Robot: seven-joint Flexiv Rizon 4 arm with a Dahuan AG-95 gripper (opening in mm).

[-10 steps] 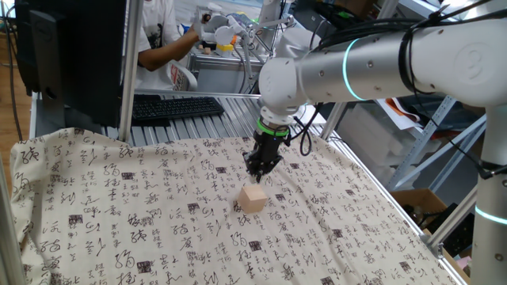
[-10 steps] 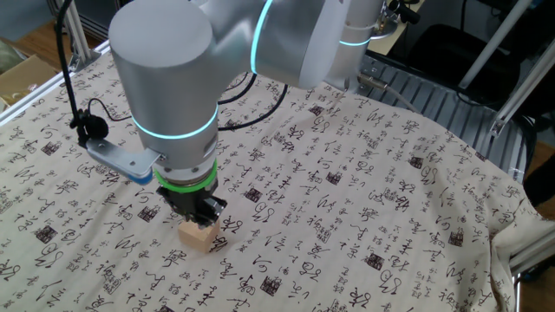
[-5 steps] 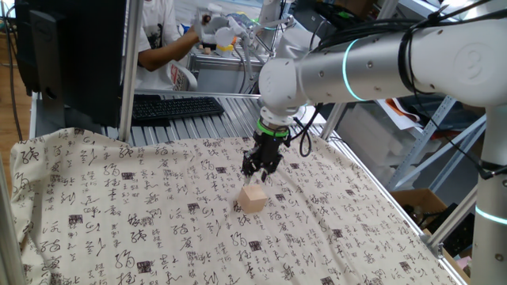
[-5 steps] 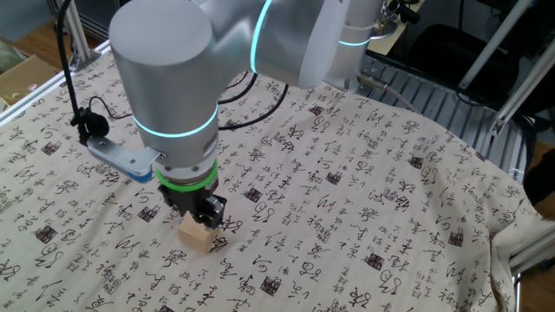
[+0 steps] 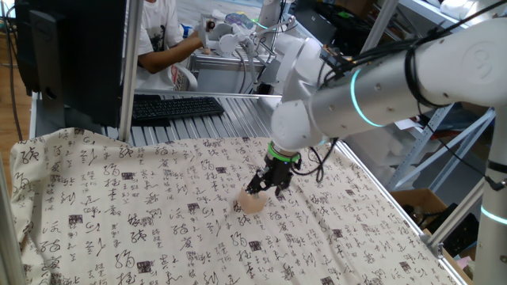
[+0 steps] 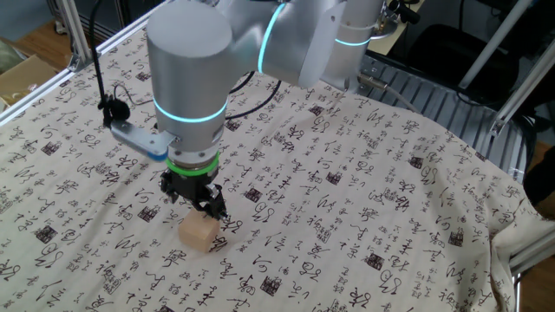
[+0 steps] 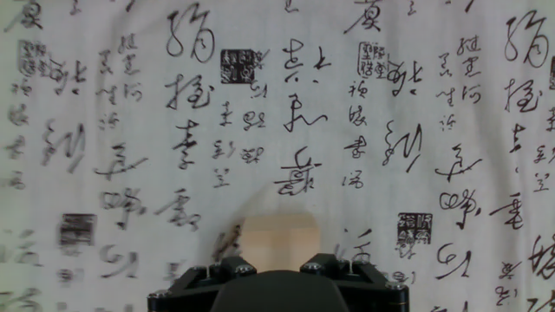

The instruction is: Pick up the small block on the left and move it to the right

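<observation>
The small block (image 5: 253, 203) is a plain tan wooden cube resting on the calligraphy-print cloth (image 5: 119, 206). It also shows in the other fixed view (image 6: 198, 232). My gripper (image 5: 268, 184) hangs just above the block's far side, its black fingers spread apart and holding nothing; it also shows in the other fixed view (image 6: 195, 195). In the hand view the block (image 7: 279, 236) lies at the bottom centre, between and just beyond the two fingertips (image 7: 227, 269) of the gripper (image 7: 279, 265).
The cloth covers most of the table. A black keyboard (image 5: 174, 106) lies on the metal rack behind the table. A person (image 5: 162, 36) works at the back. The table's right edge (image 5: 396, 214) drops off beside a metal frame.
The arm has swung its wrist round and shifted toward the right of the block. The gripper has come lower over the block and its fingers have spread. The block has not moved.
</observation>
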